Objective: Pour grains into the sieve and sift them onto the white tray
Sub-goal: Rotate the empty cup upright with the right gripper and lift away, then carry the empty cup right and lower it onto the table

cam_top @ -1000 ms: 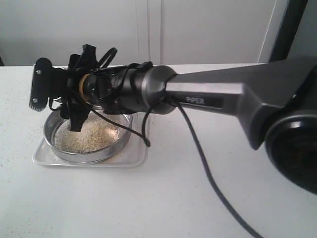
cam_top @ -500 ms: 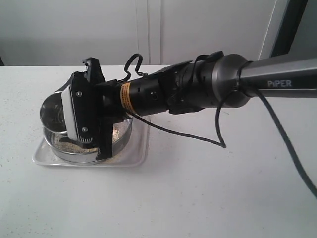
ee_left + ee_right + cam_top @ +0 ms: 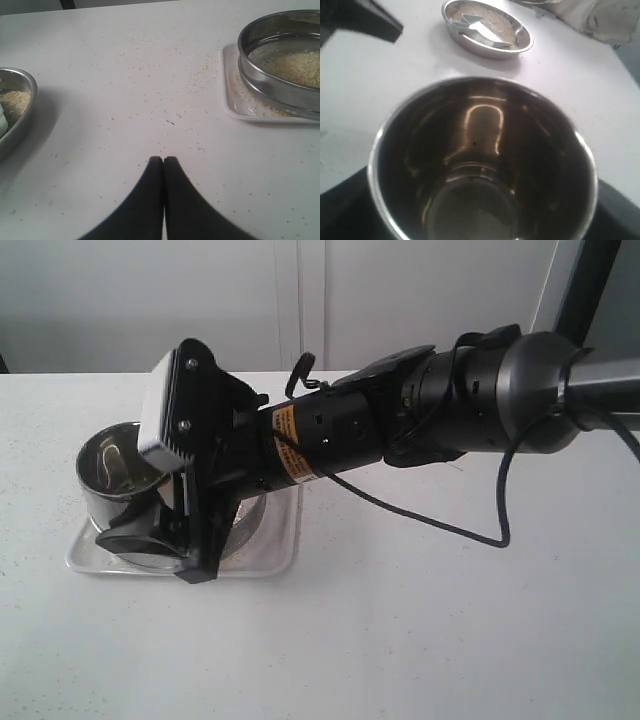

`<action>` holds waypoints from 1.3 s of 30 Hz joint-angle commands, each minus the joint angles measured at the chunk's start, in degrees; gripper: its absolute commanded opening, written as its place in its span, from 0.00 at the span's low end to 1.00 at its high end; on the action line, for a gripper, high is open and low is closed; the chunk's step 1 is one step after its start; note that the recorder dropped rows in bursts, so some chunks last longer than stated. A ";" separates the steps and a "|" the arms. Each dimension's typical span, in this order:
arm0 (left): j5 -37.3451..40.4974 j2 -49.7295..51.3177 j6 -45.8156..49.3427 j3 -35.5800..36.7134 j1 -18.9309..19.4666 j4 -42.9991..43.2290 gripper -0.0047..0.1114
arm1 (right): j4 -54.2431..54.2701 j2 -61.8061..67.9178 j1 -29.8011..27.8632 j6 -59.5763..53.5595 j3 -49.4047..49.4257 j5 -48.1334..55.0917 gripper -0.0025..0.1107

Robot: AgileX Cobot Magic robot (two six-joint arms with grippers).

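Worktop (image 3: 400,640): white and flat – everything is carried on it, and stray grains are scattered over it between the bowl and the tray.
Right arm (image 3: 480,400): dark; it is stretched in from the right side of the worktop across to the tray.
White tray (image 3: 235,100): laid flat toward the left side of the worktop in the exterior view, well clear of the far edge; a bare strip is left along its edges around the sieve.
Sieve (image 3: 272,92): stood upright inside the tray, its steel ring close to the tray's rim.
Bowl (image 3: 485,50): shallow steel, set on the worktop well apart from the tray; grains and a pale object are held in it.
Steel cup (image 3: 112,465): tilted, mouth turned toward the exterior camera, its polished inside seen down to the bottom; it is raised over the left end of the tray, and contact with the sieve cannot be judged.
Right gripper (image 3: 480,215): jaws set wide and clamped on the steel cup from both sides.
Left gripper (image 3: 163,162): jaws pressed together with nothing between them – hung over bare worktop between bowl and tray.
Grains (image 3: 295,67): heaped pale yellow on the sieve's mesh; a few are seen on the tray beside the ring.
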 commanded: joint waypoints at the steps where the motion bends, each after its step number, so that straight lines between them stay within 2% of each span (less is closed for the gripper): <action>1: -0.24 -0.26 0.00 0.30 -0.44 -0.62 0.04 | -2.73 -2.33 -0.30 18.59 0.25 -1.83 0.02; 10: -0.24 -0.26 0.00 0.30 -0.44 -0.62 0.04 | -7.78 -7.08 -2.52 33.85 0.53 5.80 0.02; 20: -0.24 -0.26 0.00 0.30 -0.44 -0.62 0.04 | -8.24 -7.64 -8.97 30.57 5.58 7.78 0.02; 27: -0.24 -0.26 0.00 0.30 -0.44 -0.62 0.04 | -5.25 -7.64 -14.23 27.25 9.50 12.93 0.02; 30: -0.24 -0.26 0.00 0.30 -0.44 -0.62 0.04 | 3.81 -7.64 -15.85 19.49 11.51 13.77 0.02; 39: -0.24 -0.26 0.00 0.30 -0.44 -0.62 0.04 | 48.01 -7.64 -16.78 -16.72 19.94 12.61 0.02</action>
